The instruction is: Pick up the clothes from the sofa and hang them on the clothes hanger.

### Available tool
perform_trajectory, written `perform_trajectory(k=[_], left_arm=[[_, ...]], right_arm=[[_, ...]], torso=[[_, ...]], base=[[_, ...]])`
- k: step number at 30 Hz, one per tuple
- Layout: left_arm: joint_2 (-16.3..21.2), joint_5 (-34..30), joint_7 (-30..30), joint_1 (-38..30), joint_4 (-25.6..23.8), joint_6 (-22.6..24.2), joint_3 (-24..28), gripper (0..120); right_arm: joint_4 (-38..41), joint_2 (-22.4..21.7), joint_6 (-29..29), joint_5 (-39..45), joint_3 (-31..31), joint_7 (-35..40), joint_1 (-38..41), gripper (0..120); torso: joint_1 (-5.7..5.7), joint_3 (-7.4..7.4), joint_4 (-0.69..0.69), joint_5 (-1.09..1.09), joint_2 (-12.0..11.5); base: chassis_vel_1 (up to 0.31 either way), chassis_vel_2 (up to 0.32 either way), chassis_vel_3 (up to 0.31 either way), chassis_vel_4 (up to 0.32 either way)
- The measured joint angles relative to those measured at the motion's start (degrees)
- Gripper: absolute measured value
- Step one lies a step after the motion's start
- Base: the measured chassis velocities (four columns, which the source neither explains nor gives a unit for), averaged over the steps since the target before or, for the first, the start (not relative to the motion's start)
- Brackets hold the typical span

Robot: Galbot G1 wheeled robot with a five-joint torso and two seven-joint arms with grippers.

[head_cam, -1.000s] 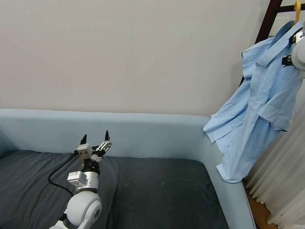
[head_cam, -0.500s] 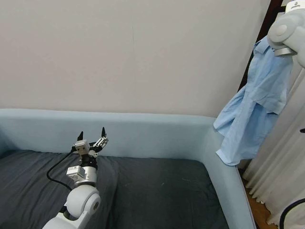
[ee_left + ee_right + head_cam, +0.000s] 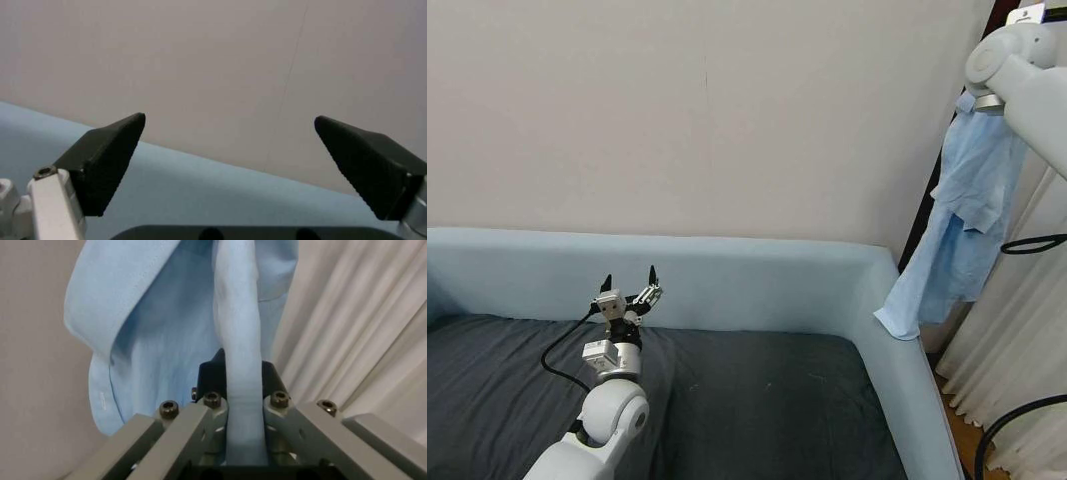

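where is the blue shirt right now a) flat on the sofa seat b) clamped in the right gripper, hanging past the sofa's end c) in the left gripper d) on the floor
B: the right wrist view shows a fold of the blue shirt clamped in the right gripper, while the left gripper is open and empty above the sofa.

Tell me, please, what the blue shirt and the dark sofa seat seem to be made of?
The blue shirt: thin woven cloth, probably cotton, matte; it hangs in soft folds and creases. The dark sofa seat: grey matte upholstery fabric, it seems; faint wrinkles, no shine.
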Motion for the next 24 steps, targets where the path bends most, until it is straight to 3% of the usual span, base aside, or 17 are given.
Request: perform_trajectory(k=[7,24], left_arm=[[0.8,-0.4,-0.2,-0.5,0.9,0.0,-0.1,100],[1.1,-0.6,-0.4,-0.7,1.1,-0.1,0.2,100]], right_arm=[[-6.8,2.7,1.7,-4.0,4.9,-3.5,-0.7,1],[-8.0,2.8,7.7,-6.9,7.8,-7.3,-3.4,1]], torso=[[0.00,0.00,-0.02,0.01,0.0],[0.00,0.00,0.00,0.00,0.0]], base=[[0.000,0.000,0.000,0.000],[0.000,0.000,0.000,0.000]])
